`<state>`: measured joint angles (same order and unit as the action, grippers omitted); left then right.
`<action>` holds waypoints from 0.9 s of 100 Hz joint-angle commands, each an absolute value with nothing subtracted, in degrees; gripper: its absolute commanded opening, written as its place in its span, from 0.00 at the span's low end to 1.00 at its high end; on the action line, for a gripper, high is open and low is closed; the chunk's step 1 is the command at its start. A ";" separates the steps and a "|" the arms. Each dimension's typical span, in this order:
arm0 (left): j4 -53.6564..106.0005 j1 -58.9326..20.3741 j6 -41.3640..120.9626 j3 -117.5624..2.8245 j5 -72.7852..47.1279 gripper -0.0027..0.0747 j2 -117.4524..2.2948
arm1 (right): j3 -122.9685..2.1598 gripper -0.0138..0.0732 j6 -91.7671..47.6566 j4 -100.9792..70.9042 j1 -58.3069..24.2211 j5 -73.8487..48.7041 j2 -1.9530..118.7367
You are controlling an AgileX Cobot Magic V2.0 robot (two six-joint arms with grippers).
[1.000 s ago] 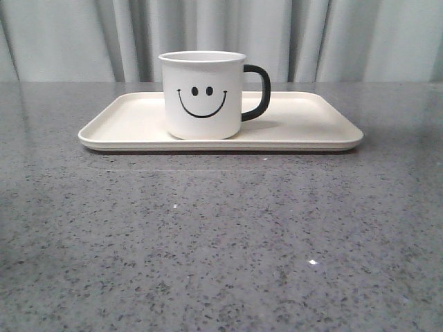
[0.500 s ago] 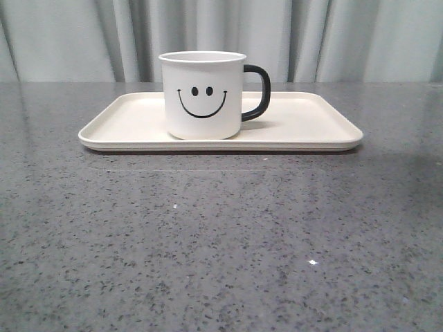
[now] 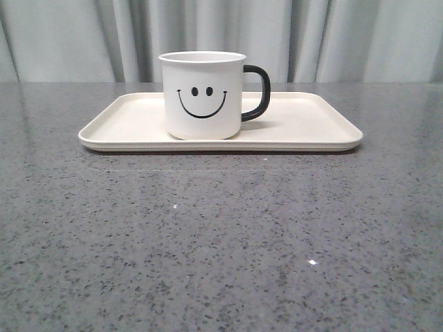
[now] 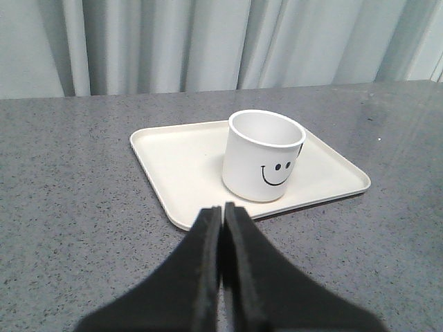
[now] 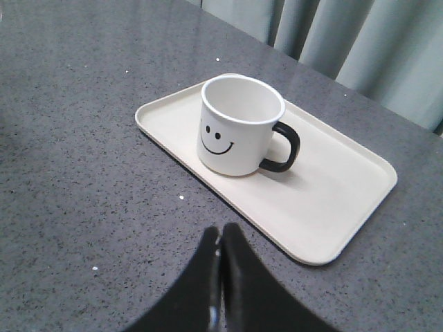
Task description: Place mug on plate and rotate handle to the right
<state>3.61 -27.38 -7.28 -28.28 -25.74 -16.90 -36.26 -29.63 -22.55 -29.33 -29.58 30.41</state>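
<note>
The white mug with the black smiley face stands upright on the cream plate, left of the plate's middle. Its black handle points to the right in the front view. The mug also shows in the left wrist view and the right wrist view, on the plate. My left gripper is shut and empty, held back from the plate's near edge. My right gripper is shut and empty, over the table short of the plate. Neither gripper shows in the front view.
The plate rests on a grey speckled table. Pale curtains hang behind the table's far edge.
</note>
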 commanded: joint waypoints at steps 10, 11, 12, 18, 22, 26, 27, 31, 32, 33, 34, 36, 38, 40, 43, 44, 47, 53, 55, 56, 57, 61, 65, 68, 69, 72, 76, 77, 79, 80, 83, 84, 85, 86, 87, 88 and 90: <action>3.68 -27.89 -7.24 -29.12 -20.97 0.01 -17.16 | -33.33 0.08 -29.53 -23.97 -29.08 -22.33 24.13; 3.68 -27.89 -7.24 -29.12 -20.97 0.01 -17.16 | -33.17 0.08 -29.53 -24.05 -29.08 -22.17 23.78; 3.68 -27.89 -7.24 -29.12 -20.97 0.01 -17.16 | -33.17 0.08 -29.53 -24.05 -29.08 -22.16 23.62; 3.68 -27.89 -7.24 -29.12 -20.97 0.01 -17.16 | -32.89 0.08 -29.53 -24.12 -29.08 -21.62 22.58; 3.68 -27.89 -7.24 -29.12 -20.97 0.01 -17.16 | -32.89 0.08 -29.53 -24.12 -29.08 -21.35 22.51; 3.68 -27.89 -7.24 -29.12 -20.97 0.01 -17.16 | -32.89 0.08 -29.53 -24.12 -29.08 -21.18 22.51; 3.68 -27.89 -7.24 -29.12 -20.97 0.01 -17.16 | -32.89 0.08 -29.53 -24.12 -29.08 -21.18 22.51; 3.68 -27.89 -7.24 -29.12 -20.97 0.01 -17.16 | -32.89 0.08 -29.53 -24.12 -29.08 -21.35 22.51; 3.68 -27.89 -7.24 -29.12 -20.97 0.01 -17.16 | -32.89 0.08 -29.53 -24.12 -29.08 -21.35 22.51; 3.68 -27.89 -7.24 -29.12 -20.97 0.01 -17.16 | -32.89 0.08 -29.53 -24.12 -29.08 -21.35 22.51; 3.68 -27.89 -7.24 -29.12 -20.97 0.01 -17.16 | -32.89 0.08 -29.53 -24.12 -29.08 -21.35 22.51; 3.68 -27.89 -7.24 -29.12 -20.97 0.01 -17.16 | -32.89 0.08 -29.53 -24.12 -29.08 -21.35 22.51; 3.68 -27.89 -7.24 -29.12 -20.97 0.01 -17.16 | -32.89 0.08 -29.53 -24.12 -29.08 -21.35 22.51; 3.68 -27.89 -7.24 -29.12 -20.97 0.01 -17.16 | -32.89 0.08 -29.53 -24.12 -29.08 -21.35 22.51; 3.68 -27.89 -7.24 -29.12 -20.97 0.01 -17.16 | -32.89 0.08 -29.53 -24.12 -29.08 -21.35 22.51; 3.68 -27.89 -7.24 -29.12 -20.97 0.01 -17.16 | -32.89 0.08 -29.53 -24.12 -29.08 -21.35 22.51; 3.68 -27.89 -7.24 -29.12 -20.97 0.01 -17.16 | -32.89 0.08 -29.53 -24.12 -29.08 -21.35 22.51; 3.68 -27.89 -7.24 -29.12 -20.97 0.01 -17.16 | -32.89 0.08 -29.53 -24.12 -29.08 -21.35 22.51; 3.68 -27.89 -7.24 -29.12 -20.97 0.01 -17.16 | -32.89 0.08 -29.53 -24.12 -29.08 -21.35 22.51; 3.68 -27.89 -7.24 -29.12 -20.97 0.01 -17.16 | -32.89 0.08 -29.53 -24.12 -29.08 -21.35 22.51; 3.68 -27.89 -7.24 -29.12 -20.97 0.01 -17.16 | -32.89 0.08 -29.53 -24.12 -29.08 -21.35 22.51; 3.68 -27.89 -7.24 -29.12 -20.97 0.01 -17.16 | -32.89 0.08 -29.53 -24.12 -29.08 -21.35 22.51; 3.68 -27.89 -7.24 -29.12 -20.97 0.01 -17.16 | -32.89 0.08 -29.53 -24.12 -29.08 -21.35 22.51; 3.68 -27.89 -7.24 -29.12 -20.97 0.01 -17.16 | -32.89 0.08 -29.53 -24.12 -29.08 -21.35 22.51; 3.68 -27.89 -7.24 -29.12 -20.97 0.01 -17.16 | -32.89 0.08 -29.53 -24.12 -29.08 -21.35 22.51; 3.68 -27.89 -7.24 -29.12 -20.97 0.01 -17.16 | -32.89 0.08 -29.53 -24.12 -29.08 -21.35 22.51; 3.68 -27.89 -7.24 -29.12 -20.97 0.01 -17.16 | -32.89 0.08 -29.53 -24.12 -29.08 -21.35 22.51; 3.68 -27.89 -7.24 -29.12 -20.97 0.01 -17.16 | -32.89 0.08 -29.53 -24.12 -29.08 -21.35 22.51; 3.68 -27.89 -7.24 -29.12 -20.97 0.01 -17.16 | -32.89 0.08 -29.53 -24.12 -29.08 -21.35 22.51; 3.68 -27.89 -7.24 -29.12 -20.97 0.01 -17.16 | -32.89 0.08 -29.53 -24.12 -29.08 -21.35 22.51; 3.68 -27.89 -7.24 -29.12 -20.97 0.01 -17.16 | -32.89 0.08 -29.53 -24.12 -29.08 -21.35 22.51; 3.68 -27.89 -7.24 -29.12 -20.97 0.01 -17.16 | -32.89 0.08 -29.53 -24.12 -29.08 -21.35 22.51; 3.68 -27.89 -7.24 -29.12 -20.97 0.01 -17.16 | -32.89 0.08 -29.53 -24.12 -29.08 -21.35 22.51; 3.68 -27.89 -7.24 -29.12 -20.97 0.01 -17.16 | -32.89 0.08 -29.53 -24.12 -29.08 -21.35 22.51; 3.68 -27.89 -7.24 -29.12 -20.97 0.01 -17.16 | -32.89 0.08 -29.53 -24.12 -29.08 -21.35 22.51; 3.68 -27.89 -7.24 -29.12 -20.97 0.01 -17.16 | -32.89 0.08 -29.53 -24.12 -29.08 -21.35 22.51; 3.68 -27.89 -7.24 -29.12 -20.97 0.01 -17.16 | -32.89 0.08 -29.53 -24.12 -29.08 -21.35 22.51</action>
